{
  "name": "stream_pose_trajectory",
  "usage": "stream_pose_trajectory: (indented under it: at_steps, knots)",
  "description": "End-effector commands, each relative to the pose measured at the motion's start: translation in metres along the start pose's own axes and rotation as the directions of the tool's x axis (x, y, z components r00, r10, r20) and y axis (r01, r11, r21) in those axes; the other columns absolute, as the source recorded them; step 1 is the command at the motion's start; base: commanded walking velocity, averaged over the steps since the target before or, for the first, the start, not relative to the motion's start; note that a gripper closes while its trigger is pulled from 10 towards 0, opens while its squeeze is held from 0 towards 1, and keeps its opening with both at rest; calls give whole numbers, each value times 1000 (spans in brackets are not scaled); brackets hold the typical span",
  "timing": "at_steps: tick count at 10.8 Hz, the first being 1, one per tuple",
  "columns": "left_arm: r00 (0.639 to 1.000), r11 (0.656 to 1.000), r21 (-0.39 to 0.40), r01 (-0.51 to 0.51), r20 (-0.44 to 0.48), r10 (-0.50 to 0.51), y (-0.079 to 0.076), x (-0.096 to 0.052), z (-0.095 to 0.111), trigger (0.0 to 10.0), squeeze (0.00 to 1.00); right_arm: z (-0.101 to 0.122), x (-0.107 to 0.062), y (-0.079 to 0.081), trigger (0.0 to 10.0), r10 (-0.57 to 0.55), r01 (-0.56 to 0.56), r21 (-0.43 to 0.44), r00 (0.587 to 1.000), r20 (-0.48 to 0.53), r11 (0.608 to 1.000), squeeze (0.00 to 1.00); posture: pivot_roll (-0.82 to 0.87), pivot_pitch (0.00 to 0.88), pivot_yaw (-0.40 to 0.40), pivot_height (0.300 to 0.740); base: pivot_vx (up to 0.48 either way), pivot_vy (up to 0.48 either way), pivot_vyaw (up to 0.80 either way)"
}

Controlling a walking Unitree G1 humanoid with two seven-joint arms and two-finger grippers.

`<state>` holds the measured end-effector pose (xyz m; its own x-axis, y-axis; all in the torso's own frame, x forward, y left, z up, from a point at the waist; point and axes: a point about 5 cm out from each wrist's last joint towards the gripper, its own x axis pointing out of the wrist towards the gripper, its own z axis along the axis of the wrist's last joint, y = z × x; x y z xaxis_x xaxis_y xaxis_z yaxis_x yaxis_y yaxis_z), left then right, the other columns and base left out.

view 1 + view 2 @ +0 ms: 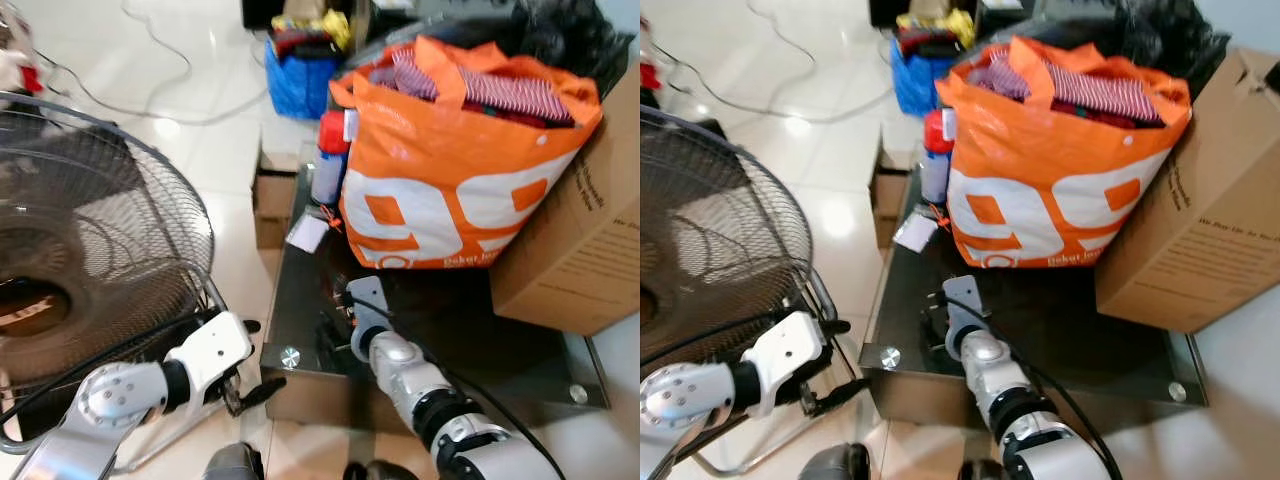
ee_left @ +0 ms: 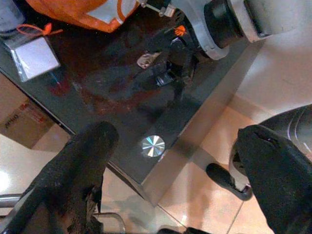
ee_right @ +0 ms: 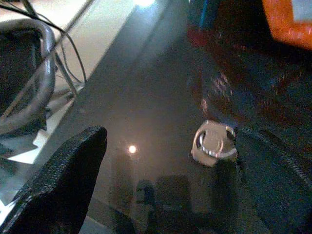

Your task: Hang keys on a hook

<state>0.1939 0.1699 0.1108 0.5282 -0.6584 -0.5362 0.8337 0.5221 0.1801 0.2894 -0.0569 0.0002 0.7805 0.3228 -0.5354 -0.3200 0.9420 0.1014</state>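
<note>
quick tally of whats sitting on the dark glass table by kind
orange bag: 1
cardboard box: 1
spray can: 1
white tag with an orange cord: 1
small metal key piece: 1
total: 5

Table top (image 1: 500,340): dark glass, glossy, mirror-like reflections; round polished metal cap (image 1: 290,357) at corner. Keys (image 3: 213,144): dull silvery metal. Right gripper (image 3: 161,161) fingers (image 3: 63,180): black, matt, rough-textured. Orange bag (image 1: 450,190): shiny plastic, crinkled; striped cloth inside. Box (image 1: 590,240) at 3 o'clock of bag: matt brown cardboard. Fan (image 1: 90,240): dark wire metal grille. Floor (image 1: 180,90): glossy pale tile.
</note>
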Motion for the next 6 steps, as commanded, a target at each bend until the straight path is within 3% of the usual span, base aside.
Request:
stream_pose_trajectory:
  at_steps: [1, 2, 3, 6]
  knots:
    - [1000, 1000, -1, 4, 6, -4, -4, -3, 2, 10000, 0, -1, 0, -2, 4431, -33, 33, 2, 999, -3, 999, 0, 99, 185, -96, 740, 0, 0, 0]
    - [1000, 1000, -3, 3, 4, -3, -4, -3, 3, 10000, 0, -2, 0, -2, 4078, -49, 49, 4, 999, -8, 999, 0, 100, 185, -97, 740, 0, 0, 0]
    - [1000, 1000, -9, 1, 1, -1, -5, -4, 3, 10000, 0, -3, 1, -2, 2706, -67, 67, -4, 998, -18, 998, 0, 94, 182, -95, 740, 0, 0, 0]
    - [1000, 1000, -13, 6, 7, -6, -6, -1, 6, 10000, 0, 4, 2, -3, 2078, -80, 80, 31, 997, -2, 996, 0, 93, 171, -89, 740, 0, 0, 0]
